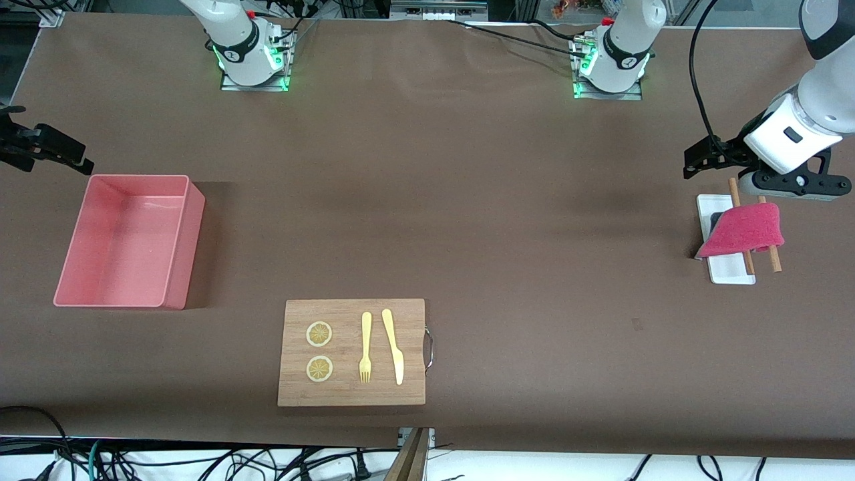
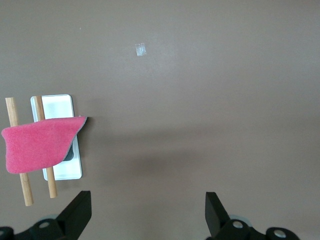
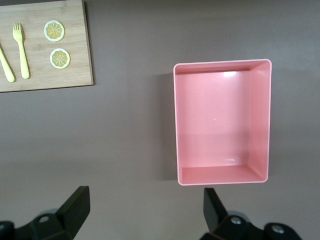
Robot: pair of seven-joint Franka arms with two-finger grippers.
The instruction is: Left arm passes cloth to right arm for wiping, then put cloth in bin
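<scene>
The cloth (image 1: 741,230), red-pink with a dark grey underside, hangs over two wooden sticks (image 1: 773,257) that lie across a white tray (image 1: 731,270) at the left arm's end of the table. The left wrist view shows it too (image 2: 40,145). My left gripper (image 1: 698,160) is open and empty in the air over bare table beside the tray, apart from the cloth; its jaws stand wide apart in the left wrist view (image 2: 148,210). The pink bin (image 1: 184,254) stands empty at the right arm's end. My right gripper (image 1: 50,143) is open and empty over the table beside the bin (image 3: 260,120), with jaws wide apart (image 3: 145,207).
A wooden cutting board (image 1: 351,394) with a metal handle lies near the front camera's edge, between the bin and the tray. It carries two lemon slices (image 1: 318,334), a yellow fork (image 1: 365,347) and a yellow knife (image 1: 394,347). The board also shows in the right wrist view (image 3: 75,75).
</scene>
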